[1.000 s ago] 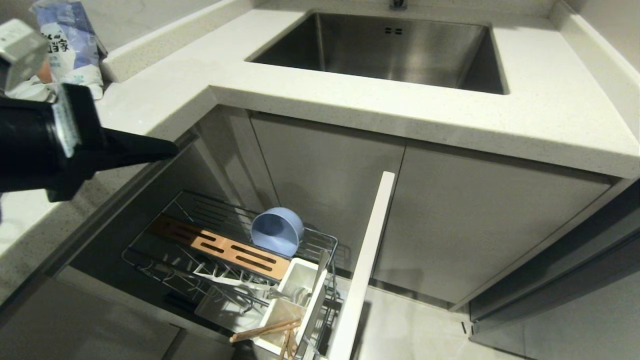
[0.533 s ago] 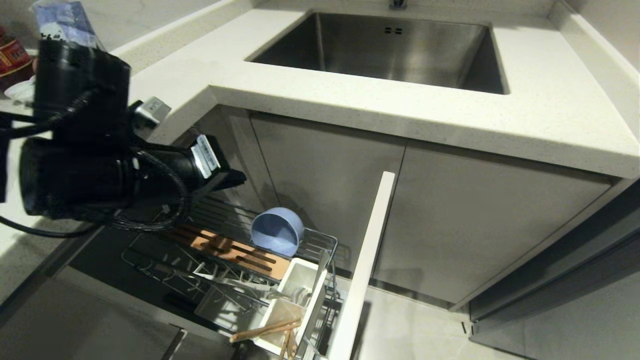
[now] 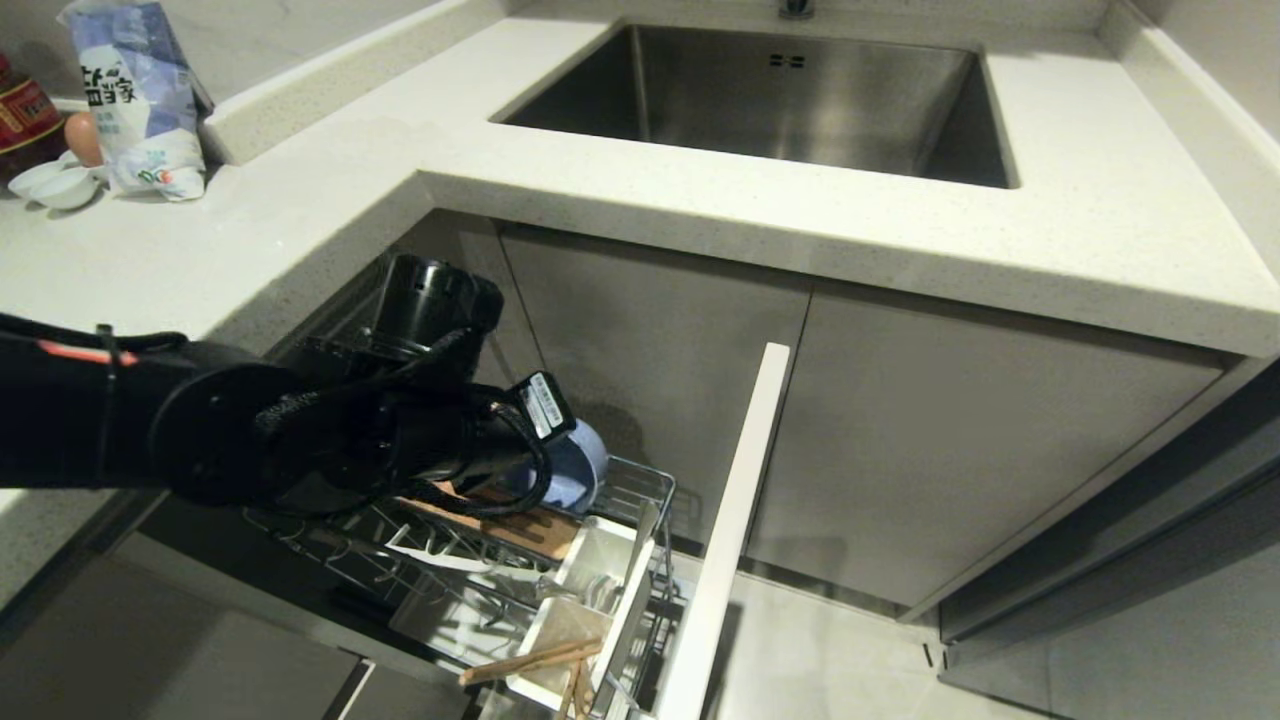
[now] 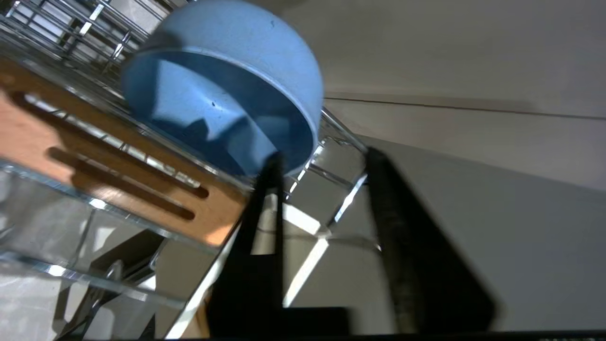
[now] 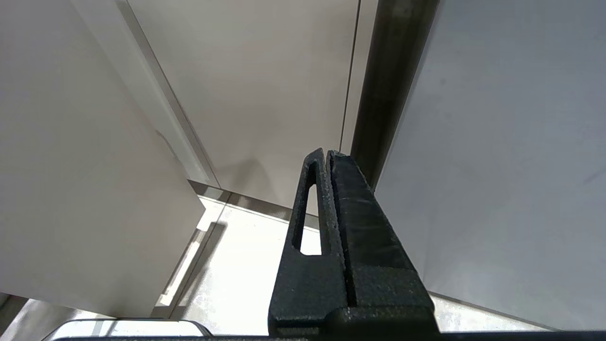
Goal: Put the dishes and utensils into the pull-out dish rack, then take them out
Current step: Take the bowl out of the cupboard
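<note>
1 bowl (image 3: 580,472), 1 rack (image 3: 640,478), perhaps 2 chopsticks (image 3: 530,662), 1 sink (image 3: 780,100).

Left arm (image 3: 200,440): matte black, bulky cylindrical joints, looped black cables, white barcode label near wrist, orange-red band on forearm. Right gripper (image 5: 329,158): black textured fingers, one slotted.

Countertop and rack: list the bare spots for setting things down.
Free: countertop between the bag and sink, and right of the sink. Crowded: rack, with bowl, caddy, chopsticks and left gripper.

Matte bowl (image 4: 222,90); chrome wire rack (image 3: 640,480); wood strip (image 4: 94,156)
</note>
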